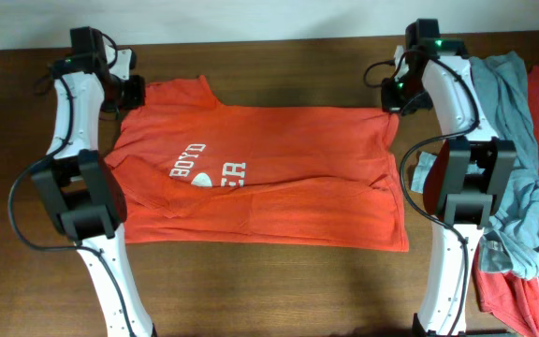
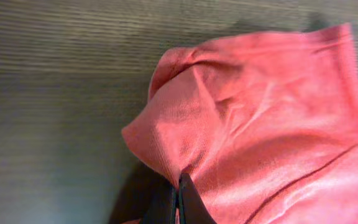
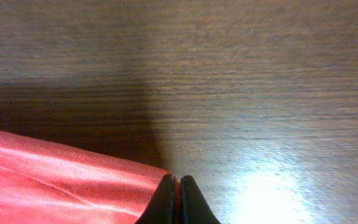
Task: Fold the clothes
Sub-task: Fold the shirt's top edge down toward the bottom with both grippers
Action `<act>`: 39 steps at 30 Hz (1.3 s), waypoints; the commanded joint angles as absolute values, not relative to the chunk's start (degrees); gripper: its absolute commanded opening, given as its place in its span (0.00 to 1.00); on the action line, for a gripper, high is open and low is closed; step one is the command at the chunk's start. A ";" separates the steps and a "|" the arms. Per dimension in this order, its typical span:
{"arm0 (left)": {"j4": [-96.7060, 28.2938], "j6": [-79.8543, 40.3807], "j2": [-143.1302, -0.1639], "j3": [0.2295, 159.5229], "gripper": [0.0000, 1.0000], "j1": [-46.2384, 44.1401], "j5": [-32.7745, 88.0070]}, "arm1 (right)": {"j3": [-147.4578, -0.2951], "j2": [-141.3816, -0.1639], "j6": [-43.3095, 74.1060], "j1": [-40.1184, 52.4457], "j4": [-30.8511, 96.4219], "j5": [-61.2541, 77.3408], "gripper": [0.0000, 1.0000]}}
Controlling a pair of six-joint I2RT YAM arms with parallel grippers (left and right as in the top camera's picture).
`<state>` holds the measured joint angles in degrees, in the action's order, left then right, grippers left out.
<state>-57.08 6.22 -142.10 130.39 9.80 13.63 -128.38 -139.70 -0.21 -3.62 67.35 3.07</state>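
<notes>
On the tabletop, the orange-red T-shirt lies spread flat, evidently light and limp, best gripped at its far corners, where the left end effector and right end effector each pinch it shut.

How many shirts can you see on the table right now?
3. One orange-red shirt spread flat mid-table; a grey-blue shirt crumpled at the right; a second orange-red shirt under it at the right edge. Others may lie hidden in that pile.

Orange-red T-shirt flat mid-table; grey-blue T-shirt in right-hand heap.
</notes>
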 commanded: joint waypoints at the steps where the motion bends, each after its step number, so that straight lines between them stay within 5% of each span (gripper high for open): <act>1: -58.35 6.11 -136.70 132.00 0.00 10.72 13.26 | -133.25 -139.31 -1.26 -4.25 69.32 2.31 0.04; 20: -80.25 6.09 -130.78 132.00 0.01 13.87 13.06 | -143.74 -139.22 -3.70 -4.25 96.99 2.35 0.04; 39: -96.73 6.07 -130.78 131.98 0.01 14.44 6.55 | -133.80 -132.77 -3.79 -4.23 97.36 3.22 0.04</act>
